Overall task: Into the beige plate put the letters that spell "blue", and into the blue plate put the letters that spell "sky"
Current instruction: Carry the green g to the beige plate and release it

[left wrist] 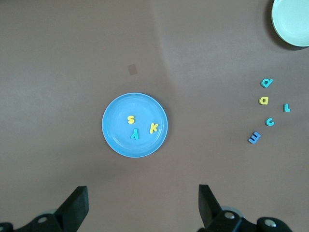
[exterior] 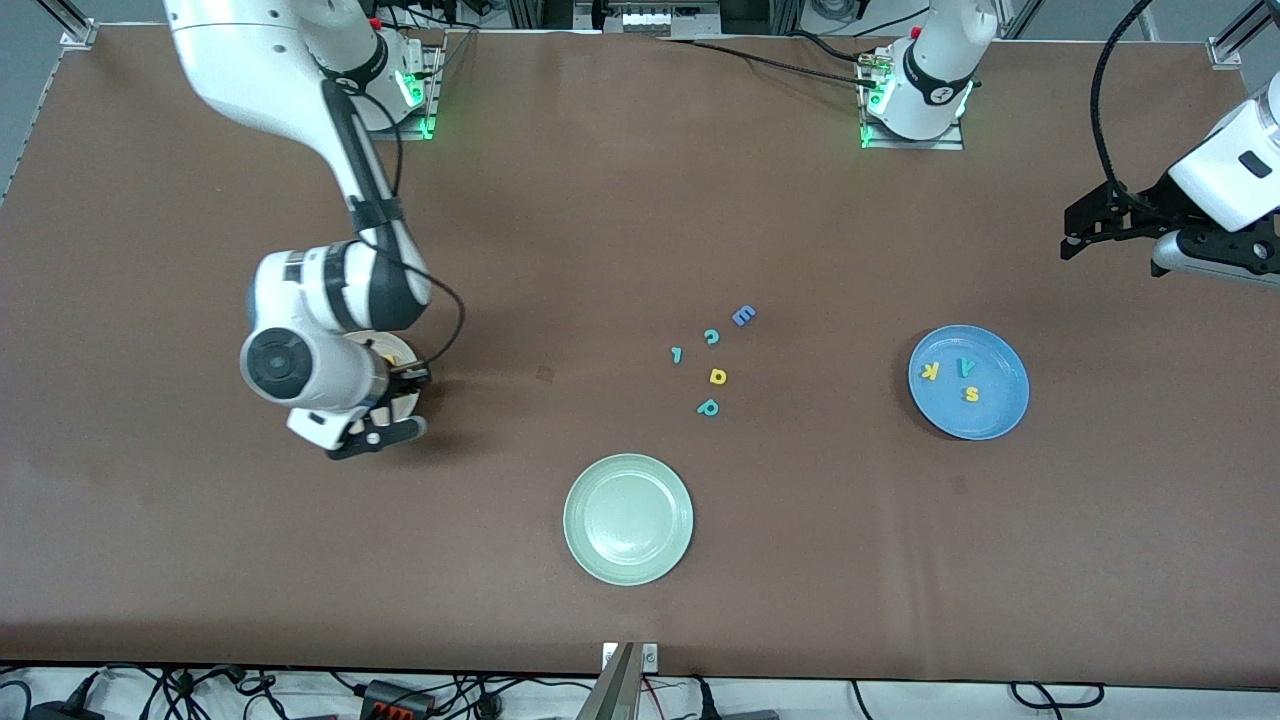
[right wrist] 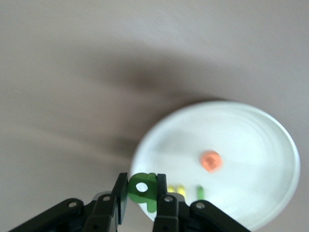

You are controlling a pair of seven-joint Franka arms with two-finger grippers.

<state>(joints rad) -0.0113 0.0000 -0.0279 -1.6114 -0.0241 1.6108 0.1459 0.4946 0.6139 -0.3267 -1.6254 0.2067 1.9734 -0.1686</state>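
1. Your right pincer (right wrist: 141, 193) pinches the green "b" (right wrist: 144, 189) over the beige plate (right wrist: 251, 159), its stem running between the fingers.
2. Orange "e" (right wrist: 211, 160) lies in that plate.
3. Your left pincer (left wrist: 142, 205), wide open and empty, waits above the blue plate (left wrist: 116, 137) holding "s" (left wrist: 130, 119), "k" (left wrist: 153, 128), "y" (left wrist: 135, 134).

— Where is the front camera looking from?
— High up, facing the arm bases across the tabletop (exterior: 620, 200).
— And the wrist cameras?
— The left one is looking down from well above the blue plate (left wrist: 134, 125), shared with the front view; the right one is hovering close over the beige plate (right wrist: 251, 145).
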